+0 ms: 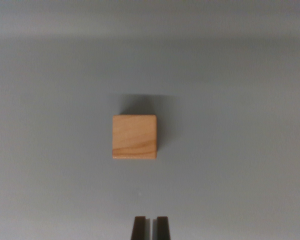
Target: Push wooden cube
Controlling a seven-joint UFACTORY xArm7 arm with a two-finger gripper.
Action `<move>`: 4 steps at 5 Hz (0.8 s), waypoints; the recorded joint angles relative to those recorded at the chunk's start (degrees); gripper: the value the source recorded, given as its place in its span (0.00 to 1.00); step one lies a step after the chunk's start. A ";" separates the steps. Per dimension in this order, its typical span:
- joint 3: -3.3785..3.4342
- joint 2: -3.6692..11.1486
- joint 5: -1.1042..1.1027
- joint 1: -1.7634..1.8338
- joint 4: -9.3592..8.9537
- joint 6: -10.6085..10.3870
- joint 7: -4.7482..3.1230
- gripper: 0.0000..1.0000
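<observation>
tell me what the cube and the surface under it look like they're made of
Wooden cube: light, unpainted wood, going by the tan colour and curved grain lines; matte, possibly unvarnished. Surface: smooth, plain grey with no visible texture or glare, perhaps laminate or painted board; the blurry picture leaves that open.

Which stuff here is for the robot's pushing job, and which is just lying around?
For the job:
- light brown wooden cube
- dark two-fingered gripper, fingers almost together, apart from the cube

Just there:
- plain grey table surface; nothing else lies on it
</observation>
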 joint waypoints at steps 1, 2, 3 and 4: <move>0.17 1.06 -0.02 0.16 -1.87 -2.59 0.02 0.00; 0.17 1.06 -0.02 0.16 -1.87 -2.59 0.02 0.00; 0.35 2.16 -0.04 0.33 -3.83 -5.29 0.04 0.00; 0.35 2.16 -0.04 0.33 -3.83 -5.29 0.04 0.00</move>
